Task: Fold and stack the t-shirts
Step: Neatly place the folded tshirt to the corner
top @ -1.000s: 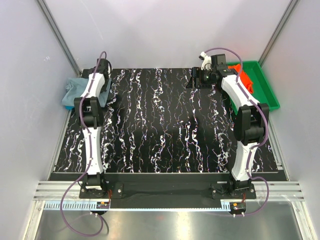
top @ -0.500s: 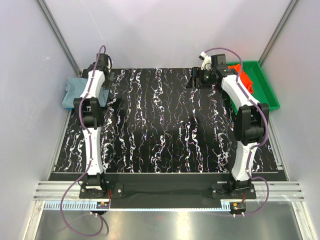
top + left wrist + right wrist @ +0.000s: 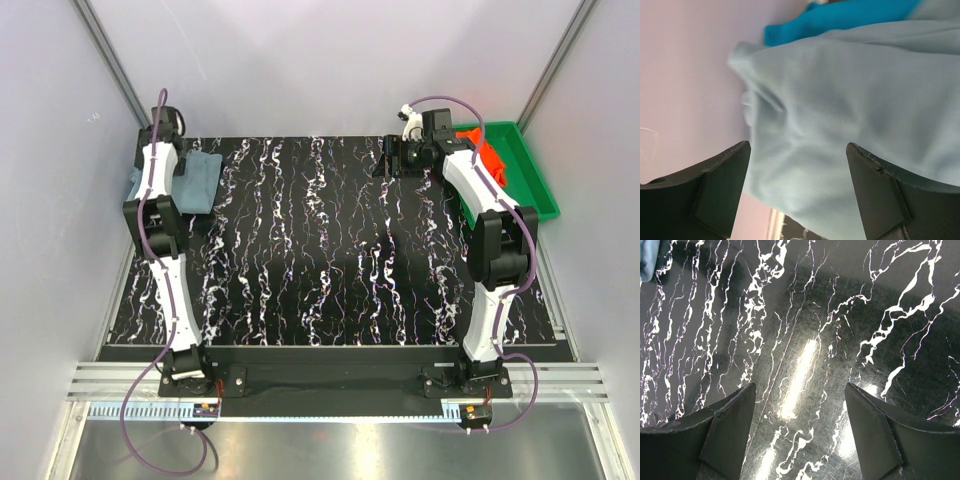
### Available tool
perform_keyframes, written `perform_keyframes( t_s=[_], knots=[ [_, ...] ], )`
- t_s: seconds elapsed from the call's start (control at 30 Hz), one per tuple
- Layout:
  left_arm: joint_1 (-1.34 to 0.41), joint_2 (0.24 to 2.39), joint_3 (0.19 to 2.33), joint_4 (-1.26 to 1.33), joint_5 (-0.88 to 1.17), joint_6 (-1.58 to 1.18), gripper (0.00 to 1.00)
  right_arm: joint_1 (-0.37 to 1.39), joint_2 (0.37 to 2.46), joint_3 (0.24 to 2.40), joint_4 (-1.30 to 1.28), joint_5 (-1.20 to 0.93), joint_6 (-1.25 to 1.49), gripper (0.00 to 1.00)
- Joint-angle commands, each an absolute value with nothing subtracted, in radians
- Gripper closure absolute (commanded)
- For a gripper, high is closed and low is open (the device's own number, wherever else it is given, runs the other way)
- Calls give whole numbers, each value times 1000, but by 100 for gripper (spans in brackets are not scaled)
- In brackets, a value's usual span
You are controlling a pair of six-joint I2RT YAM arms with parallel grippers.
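Note:
The dusty grey-blue t-shirt [image 3: 198,178] lies bunched at the table's far-left corner, and it fills the left wrist view [image 3: 850,110]. A bright teal-blue t-shirt [image 3: 840,17] shows at its far edge. My left gripper [image 3: 797,145] hangs open over the grey-blue cloth near the wall with nothing between its fingers; from above, the left gripper [image 3: 158,140] is mostly hidden under its own arm. The orange-red t-shirt [image 3: 490,158] lies in the green tray [image 3: 530,185]. My right gripper [image 3: 393,160] is open and empty over the bare black marbled table [image 3: 805,340].
The green tray stands at the far right, on the table. Pale walls close in on the left [image 3: 60,200], back and right. The right arm reaches up along the table's right side.
My left gripper has opened and let go of the grey-blue t-shirt, and its arm has swung left towards the wall. The right arm has not moved.

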State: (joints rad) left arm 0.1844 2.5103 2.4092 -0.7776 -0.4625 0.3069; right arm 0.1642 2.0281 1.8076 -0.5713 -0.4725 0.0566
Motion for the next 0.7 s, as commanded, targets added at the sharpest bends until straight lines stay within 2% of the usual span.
perform_keyframes(
  t_s=[0.0,0.4,0.67],
  knots=[
    [198,2559,2439,-713,-538,342,17,160,1973,1786,-551,-472,38,20],
    [209,2634,2401,-686,-589,394,16,160,1976,1792,-549,-477,46,21],
    [212,2542,2405,-689,-594,351,18,160,1959,1773,-545,-472,41,20]
  ],
)
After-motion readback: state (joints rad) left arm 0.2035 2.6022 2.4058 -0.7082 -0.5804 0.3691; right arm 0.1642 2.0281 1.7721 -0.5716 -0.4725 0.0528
